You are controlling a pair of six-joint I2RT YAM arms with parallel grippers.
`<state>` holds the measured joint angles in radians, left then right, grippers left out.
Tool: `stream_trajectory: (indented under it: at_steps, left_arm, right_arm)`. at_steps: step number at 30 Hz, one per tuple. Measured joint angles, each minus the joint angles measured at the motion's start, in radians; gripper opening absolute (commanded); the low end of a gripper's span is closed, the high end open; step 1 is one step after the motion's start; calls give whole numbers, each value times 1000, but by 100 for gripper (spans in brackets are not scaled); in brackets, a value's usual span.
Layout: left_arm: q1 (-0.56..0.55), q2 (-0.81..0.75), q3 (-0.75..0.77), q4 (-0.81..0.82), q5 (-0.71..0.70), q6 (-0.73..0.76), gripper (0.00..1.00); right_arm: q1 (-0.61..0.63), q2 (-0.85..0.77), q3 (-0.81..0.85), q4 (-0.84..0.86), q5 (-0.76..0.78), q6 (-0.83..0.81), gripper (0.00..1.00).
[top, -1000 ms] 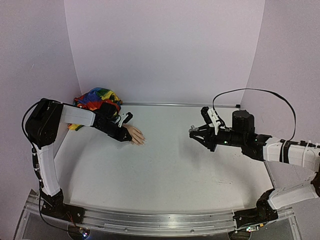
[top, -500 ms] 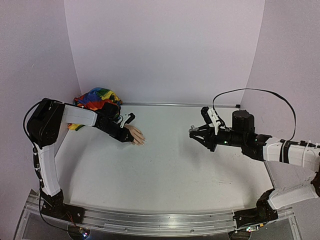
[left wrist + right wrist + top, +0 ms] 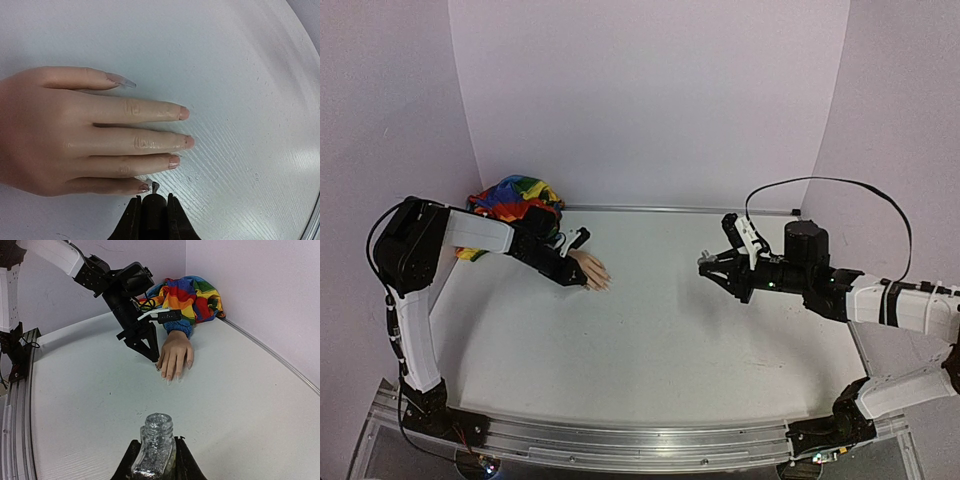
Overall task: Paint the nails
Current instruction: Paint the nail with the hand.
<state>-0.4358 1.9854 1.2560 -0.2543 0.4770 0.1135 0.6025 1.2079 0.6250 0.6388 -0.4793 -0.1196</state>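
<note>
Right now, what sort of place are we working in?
Probably a lab test booth, not a salon: bare lilac walls around a plain white table, and a fake hand in a rainbow sleeve.

Nails small, pinkish, glossy; one outer nail long, clear; fake hand lies palm-down, fingers nearly together.

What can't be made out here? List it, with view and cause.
- Top view: the fake hand is too small to show any paint, and the left gripper overlaps it.
- Left wrist view: only the tip of the brush shows, the jaws hide the rest. Contact with the little-finger nail is unclear.
- Right wrist view: the base of the bottle is cut off by the bottom edge and the right gripper.
</note>
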Motion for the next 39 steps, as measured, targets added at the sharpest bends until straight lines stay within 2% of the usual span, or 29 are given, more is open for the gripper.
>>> stream_trajectory:
  at_steps: [17, 39]
  left_arm:
    - [31, -42, -74, 89, 0, -21, 0]
    - [31, -42, -71, 98, 2, -35, 0]
  right_arm:
    - [0, 0, 0, 0, -2, 0, 0]
    - [0, 0, 0, 0, -3, 0, 0]
